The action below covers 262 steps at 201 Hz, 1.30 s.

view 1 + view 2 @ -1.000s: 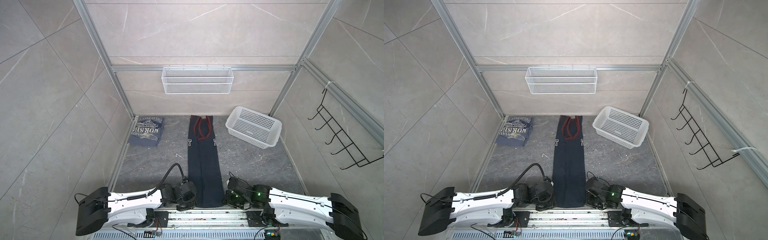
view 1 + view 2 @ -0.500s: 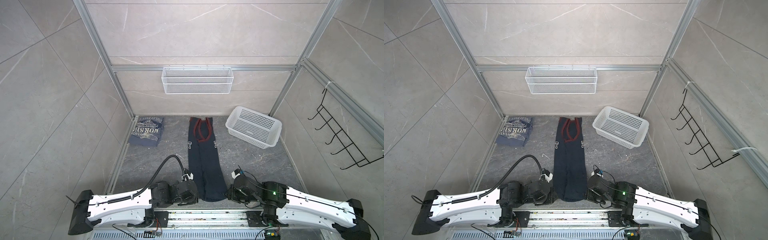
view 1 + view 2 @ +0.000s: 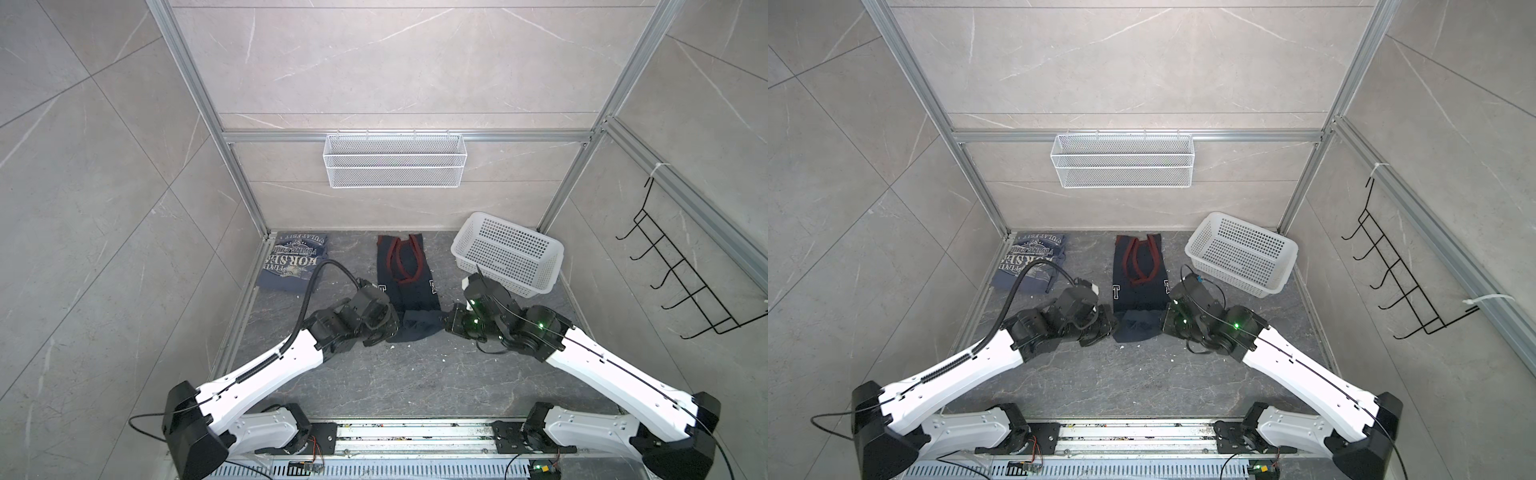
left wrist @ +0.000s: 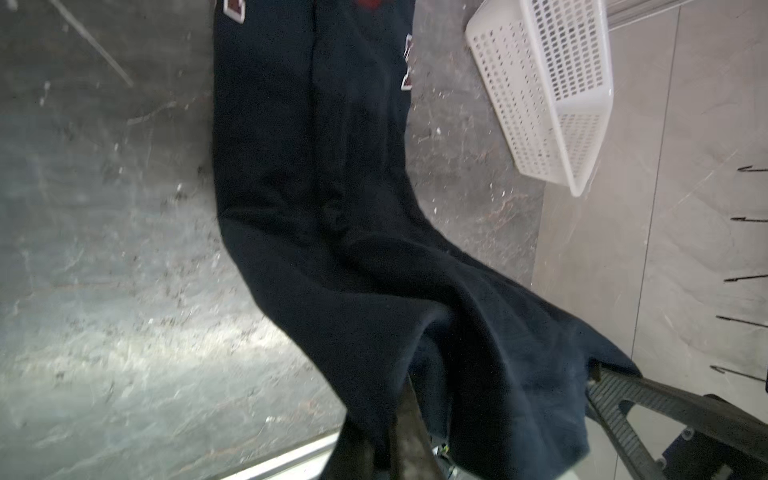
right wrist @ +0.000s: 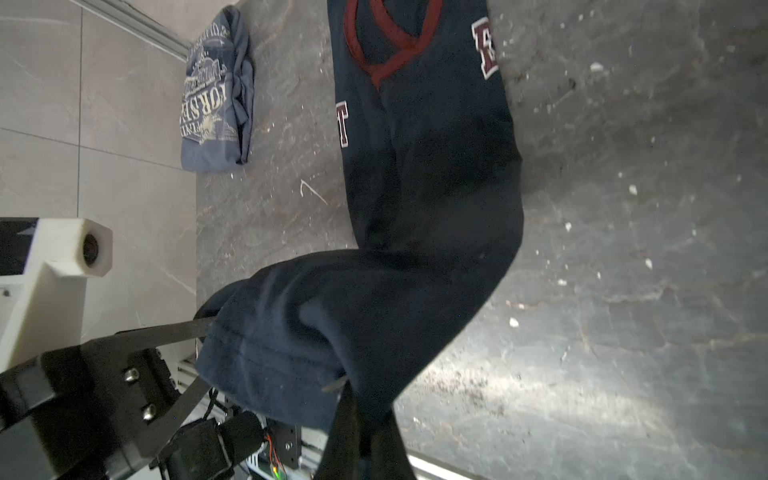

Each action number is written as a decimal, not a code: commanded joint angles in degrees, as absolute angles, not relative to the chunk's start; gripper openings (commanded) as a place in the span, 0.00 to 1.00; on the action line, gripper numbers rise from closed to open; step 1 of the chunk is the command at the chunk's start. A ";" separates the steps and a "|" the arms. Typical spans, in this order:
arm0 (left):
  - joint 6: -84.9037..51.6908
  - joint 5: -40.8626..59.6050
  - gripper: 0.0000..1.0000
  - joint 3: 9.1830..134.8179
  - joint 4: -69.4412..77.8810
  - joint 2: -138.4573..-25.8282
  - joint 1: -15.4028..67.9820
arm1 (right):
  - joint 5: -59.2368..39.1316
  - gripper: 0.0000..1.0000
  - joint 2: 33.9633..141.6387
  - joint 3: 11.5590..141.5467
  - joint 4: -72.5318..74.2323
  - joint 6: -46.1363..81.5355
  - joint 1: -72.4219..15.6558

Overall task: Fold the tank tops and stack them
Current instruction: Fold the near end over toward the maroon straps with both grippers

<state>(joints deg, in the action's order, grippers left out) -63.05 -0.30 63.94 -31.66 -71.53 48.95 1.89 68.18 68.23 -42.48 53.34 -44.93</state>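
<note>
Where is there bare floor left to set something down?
Widest: grey floor between the near rail and the navy top. Narrow strips separate that top from the blue top and the basket. Crowded: left gripper and right gripper pinching its hem.

The left end effector (image 3: 391, 330) and right end effector (image 3: 446, 326) are carrying the near hem of the navy tank top (image 3: 409, 291) forward. The garment is doubling over, its outstretched length shortening.
</note>
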 commanded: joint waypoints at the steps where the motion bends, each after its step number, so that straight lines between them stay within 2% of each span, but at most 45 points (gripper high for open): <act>1: -55.74 0.94 0.00 70.68 -30.73 -75.89 45.88 | -1.85 0.00 72.84 72.03 -39.79 45.30 -40.59; 92: -47.41 2.36 0.00 86.37 -28.59 -95.34 34.68 | -12.74 0.00 95.76 85.79 -29.11 36.58 -27.17; 201: -48.81 4.39 0.00 91.61 -26.90 -112.34 29.44 | -14.85 0.00 113.15 90.66 -25.24 36.32 -25.58; 242: -48.17 5.36 0.05 97.11 -28.70 -119.24 28.39 | -13.35 0.00 118.56 94.20 -26.24 35.86 -25.05; 253: -48.17 5.10 0.10 97.91 -28.74 -120.51 28.29 | -13.15 0.00 119.96 95.35 -26.36 35.52 -24.96; 262: -48.23 4.76 0.13 98.86 -29.67 -121.56 28.03 | -12.89 0.06 121.23 96.61 -26.99 35.43 -24.92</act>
<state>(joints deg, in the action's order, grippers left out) -49.04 4.62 95.33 -28.34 -119.55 28.82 -14.11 118.17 92.95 -26.70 37.15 -25.21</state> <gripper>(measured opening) 0.110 0.052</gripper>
